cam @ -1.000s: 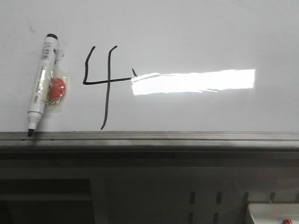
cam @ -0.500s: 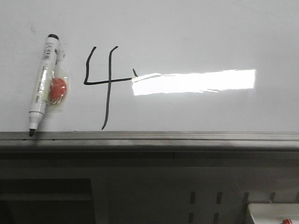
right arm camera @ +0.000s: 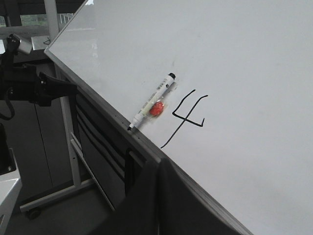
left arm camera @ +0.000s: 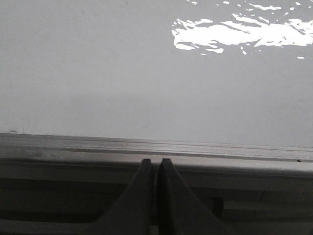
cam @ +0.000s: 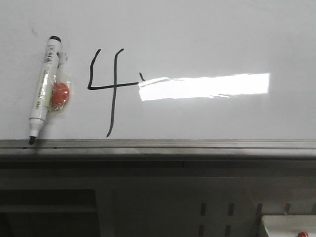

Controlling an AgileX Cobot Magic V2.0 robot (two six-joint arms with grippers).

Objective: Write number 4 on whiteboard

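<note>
Standing finished at left centre of your front view, the number 4 [cam: 109, 89] marks the whiteboard [cam: 207, 34] while both the left gripper [left arm camera: 156, 164] and right gripper [right arm camera: 159, 166] sit pinched together, empty, leaving you only to retreat.

Glossy white whiteboard [cam: 207, 34] (bright glare), dull grey metal rail [cam: 197, 144], smooth plastic marker [cam: 42, 89]

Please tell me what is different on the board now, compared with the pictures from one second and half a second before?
Nothing visibly changed. The 4 is complete on the whiteboard, and the marker leans in the same place with its tip on the rail. Both grippers, left and right, are shut and empty.
</note>
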